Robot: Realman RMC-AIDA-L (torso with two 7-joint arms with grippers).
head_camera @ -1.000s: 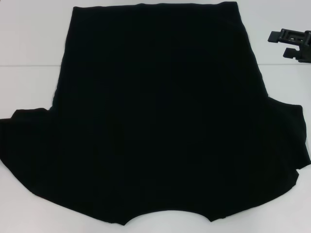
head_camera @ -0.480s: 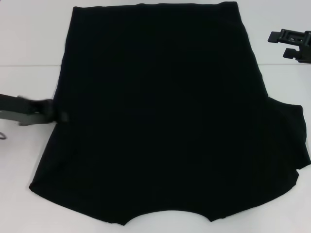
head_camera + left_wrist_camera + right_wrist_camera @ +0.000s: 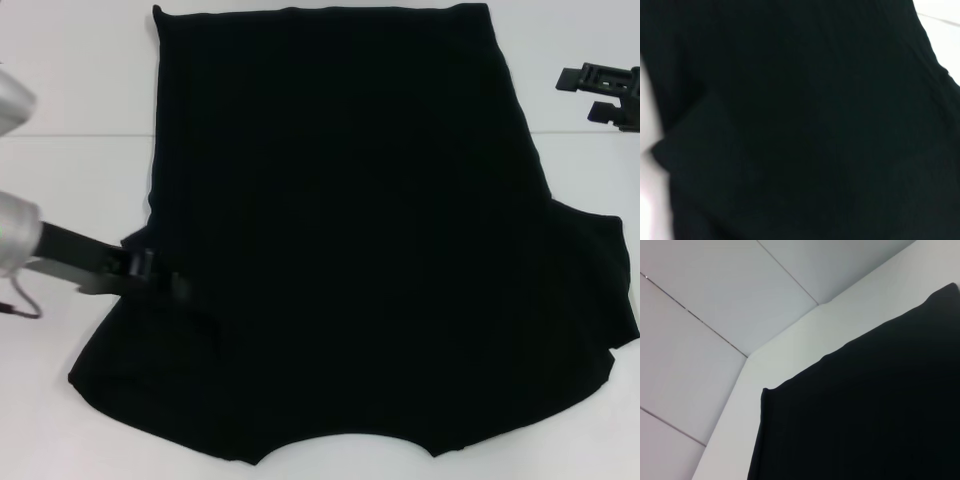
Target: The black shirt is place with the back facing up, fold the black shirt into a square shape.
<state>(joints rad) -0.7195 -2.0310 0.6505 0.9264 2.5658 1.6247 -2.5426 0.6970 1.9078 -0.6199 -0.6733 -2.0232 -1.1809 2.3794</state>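
The black shirt (image 3: 350, 230) lies flat on the white table (image 3: 60, 90), plain side up, its hem at the far end and its neckline at the near edge. My left gripper (image 3: 168, 278) reaches in from the left and is opening to let go of the shirt's left sleeve, which is folded inward over the body. The right sleeve (image 3: 600, 290) still spreads out flat. In the left wrist view black cloth (image 3: 815, 125) fills nearly everything. My right gripper (image 3: 578, 93) stays parked at the far right, open and off the shirt. The right wrist view shows the shirt's far corner (image 3: 880, 410).
Bare white table surrounds the shirt on the left and far right. A seam line (image 3: 70, 135) crosses the table on the left. Grey wall panels (image 3: 715, 300) rise behind the table's far edge.
The left arm has come in from the left, taken the left sleeve and carried it rightward over the shirt's body. The shirt's left edge has pulled inward. The right arm has not moved.
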